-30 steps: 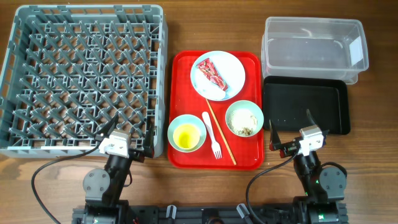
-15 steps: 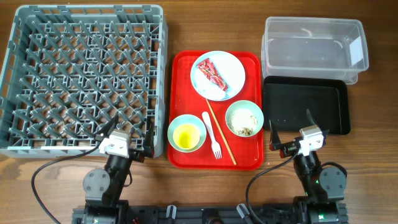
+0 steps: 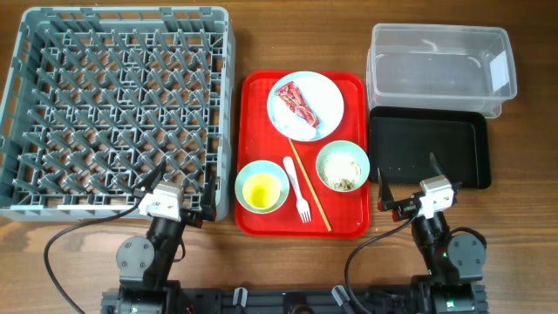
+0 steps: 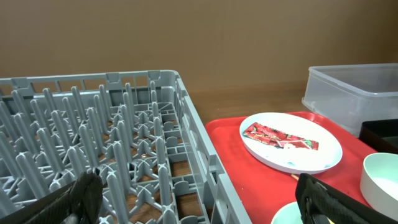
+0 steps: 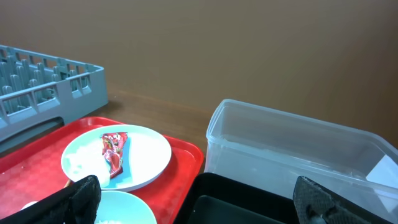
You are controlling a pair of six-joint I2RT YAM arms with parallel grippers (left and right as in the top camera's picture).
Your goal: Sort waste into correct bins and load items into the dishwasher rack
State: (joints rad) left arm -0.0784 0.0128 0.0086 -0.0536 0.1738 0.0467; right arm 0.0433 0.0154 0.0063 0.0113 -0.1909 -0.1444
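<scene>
A pale-blue plate (image 3: 324, 98) on the red tray holds the red wrapper (image 3: 297, 104) and a white tissue (image 3: 301, 129). One mint bowl (image 3: 241, 187) holds the yellow cup (image 3: 261, 190). The other bowl (image 3: 326, 160) holds beige food scraps (image 3: 345, 175). The white fork (image 3: 296, 188) and the chopstick (image 3: 310, 187) lie between the bowls. The grey rack (image 3: 122, 12) stands at the left. The clear tub (image 3: 440, 35) and the black tray (image 3: 427, 148) are at the right. My left gripper (image 3: 186, 187) is open and empty at the rack's near corner. My right gripper (image 3: 407, 183) is open and empty at the black tray's near edge.
The red tray (image 3: 248, 131) sits between the rack and the bins. The left wrist view shows the rack's pegs (image 4: 124, 137) and the plate (image 4: 311, 155). The right wrist view shows the plate (image 5: 149, 155), tub (image 5: 298, 149) and black tray (image 5: 249, 199).
</scene>
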